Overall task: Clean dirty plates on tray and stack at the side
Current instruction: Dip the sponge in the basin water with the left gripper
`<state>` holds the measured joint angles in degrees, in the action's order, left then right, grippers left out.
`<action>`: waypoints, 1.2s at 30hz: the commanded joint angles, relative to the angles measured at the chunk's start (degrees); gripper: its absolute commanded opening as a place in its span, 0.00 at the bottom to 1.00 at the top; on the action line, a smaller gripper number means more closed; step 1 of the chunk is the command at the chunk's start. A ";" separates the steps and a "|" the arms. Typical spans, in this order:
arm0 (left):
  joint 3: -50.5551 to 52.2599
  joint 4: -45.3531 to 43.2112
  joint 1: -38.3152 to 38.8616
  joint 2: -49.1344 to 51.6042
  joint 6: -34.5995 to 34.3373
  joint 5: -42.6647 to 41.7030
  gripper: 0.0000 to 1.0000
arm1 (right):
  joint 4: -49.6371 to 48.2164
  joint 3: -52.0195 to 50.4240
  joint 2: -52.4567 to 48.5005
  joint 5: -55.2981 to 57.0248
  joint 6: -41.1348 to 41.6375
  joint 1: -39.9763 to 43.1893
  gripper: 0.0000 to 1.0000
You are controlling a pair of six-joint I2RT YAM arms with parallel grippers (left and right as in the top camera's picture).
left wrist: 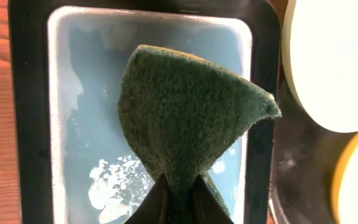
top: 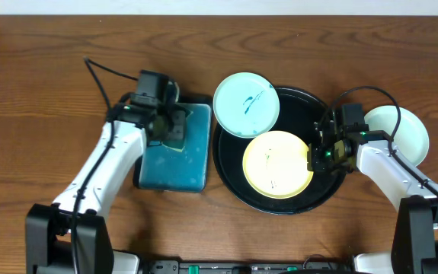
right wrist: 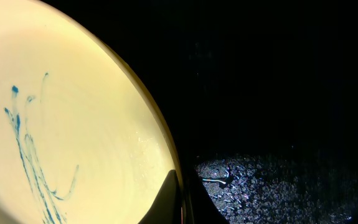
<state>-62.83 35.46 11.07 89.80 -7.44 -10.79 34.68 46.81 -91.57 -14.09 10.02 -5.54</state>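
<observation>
The round black tray (top: 321, 114) holds a yellow plate (top: 278, 164) with teal scribbles and a mint-white plate (top: 246, 104) with teal marks that leans over its upper-left rim. A second mint-white plate (top: 402, 131) lies on the table to the tray's right. My right gripper (top: 315, 156) is shut on the yellow plate's right rim (right wrist: 73, 124), with the tray floor (right wrist: 278, 93) beside it. My left gripper (top: 174, 128) is shut on a green sponge (left wrist: 188, 106) and holds it over the teal basin (left wrist: 85, 93).
The rectangular black-rimmed teal basin (top: 174, 156) sits left of the tray and has white suds on its floor (left wrist: 113, 186). Wooden table lies all around. A black cable (top: 104, 76) runs along the left arm.
</observation>
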 commanded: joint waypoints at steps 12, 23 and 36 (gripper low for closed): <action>0.04 0.52 -12.81 -1.40 16.48 -35.34 0.08 | -0.15 -0.33 0.48 0.76 0.68 -0.68 0.01; 0.04 1.11 -16.44 -1.40 19.65 -38.32 0.07 | -0.15 -0.33 0.48 0.76 0.68 -0.68 0.01; 0.04 1.36 -16.59 -1.40 19.65 -38.32 0.07 | -0.20 -0.33 0.48 0.76 0.68 -0.90 0.01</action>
<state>-62.83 36.69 -5.21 89.80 11.00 -47.31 34.68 46.81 -91.57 -13.65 10.02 -6.00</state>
